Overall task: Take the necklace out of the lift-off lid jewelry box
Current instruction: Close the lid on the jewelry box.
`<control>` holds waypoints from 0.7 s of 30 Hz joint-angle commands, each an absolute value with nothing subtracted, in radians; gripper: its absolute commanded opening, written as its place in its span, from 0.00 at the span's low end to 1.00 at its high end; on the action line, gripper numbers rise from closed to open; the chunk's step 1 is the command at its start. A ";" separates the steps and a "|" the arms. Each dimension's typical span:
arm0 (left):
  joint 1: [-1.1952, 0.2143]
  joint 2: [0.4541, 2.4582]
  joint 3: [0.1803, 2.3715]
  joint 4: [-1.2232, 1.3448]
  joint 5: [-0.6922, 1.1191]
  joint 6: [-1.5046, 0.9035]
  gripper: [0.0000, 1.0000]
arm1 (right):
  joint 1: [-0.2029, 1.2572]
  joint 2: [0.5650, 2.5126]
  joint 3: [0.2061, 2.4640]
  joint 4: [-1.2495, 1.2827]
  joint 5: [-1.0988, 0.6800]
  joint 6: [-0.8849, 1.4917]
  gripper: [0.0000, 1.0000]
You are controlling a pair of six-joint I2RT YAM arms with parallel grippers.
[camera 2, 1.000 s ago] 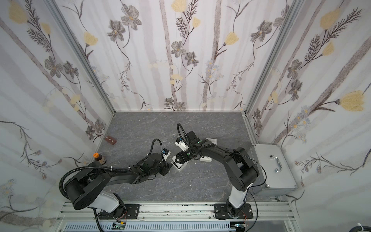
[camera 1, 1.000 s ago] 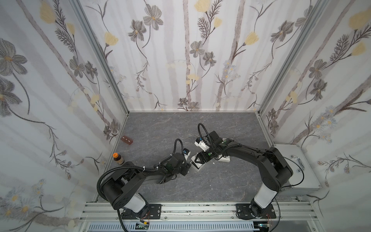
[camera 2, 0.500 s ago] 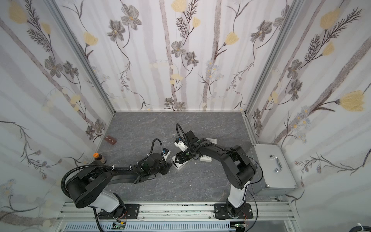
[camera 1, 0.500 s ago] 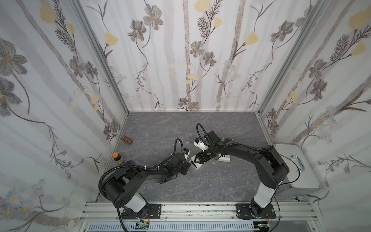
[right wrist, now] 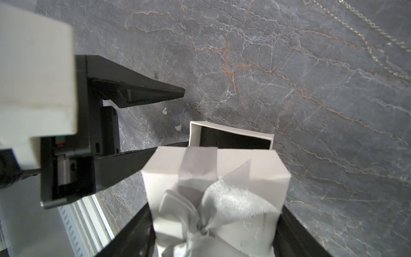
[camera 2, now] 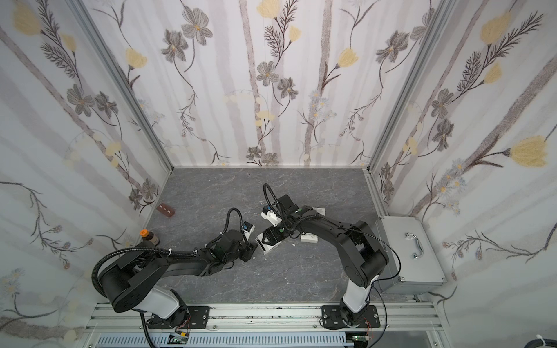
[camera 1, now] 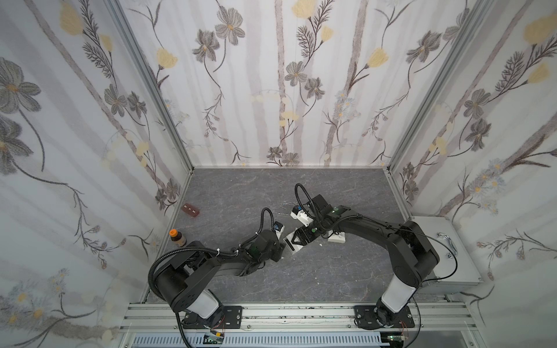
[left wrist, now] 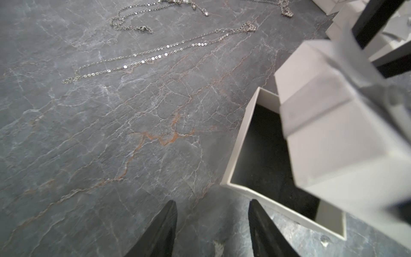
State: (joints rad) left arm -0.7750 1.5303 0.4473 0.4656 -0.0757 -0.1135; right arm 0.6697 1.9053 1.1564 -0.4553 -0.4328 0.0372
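White cardboard jewelry box [left wrist: 241,142] lies open; right end effector [camera 1: 301,238] grasps its grey-ribboned lid [right wrist: 215,178]; left end effector [left wrist: 211,202], released, should reach inside.

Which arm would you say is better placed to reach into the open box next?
Left, I think: the left gripper is empty, jaws apart, just beside the open box, whereas the right gripper is shut on the lid, held over the box.

Left arm [camera 1: 211,266] extends low and inward. Left gripper [left wrist: 212,201]: jaws parted, nothing between them. Right arm [camera 1: 376,232] reaches inward with its wrist angled down. Right gripper [right wrist: 215,208]: clamped across the ribboned lid [right wrist: 222,169], tips facing the left gripper at close range.
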 commanded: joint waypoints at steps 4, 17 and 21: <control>-0.772 1.535 0.439 0.522 -0.095 -0.127 0.54 | 0.644 1.930 1.202 -0.511 -0.453 0.025 0.72; -0.759 1.570 0.440 0.575 -0.075 -0.103 0.54 | 0.620 2.024 1.284 -0.599 -0.583 -0.012 0.72; -0.755 1.580 0.444 0.593 -0.074 -0.095 0.54 | 0.614 2.043 1.298 -0.614 -0.591 -0.015 0.72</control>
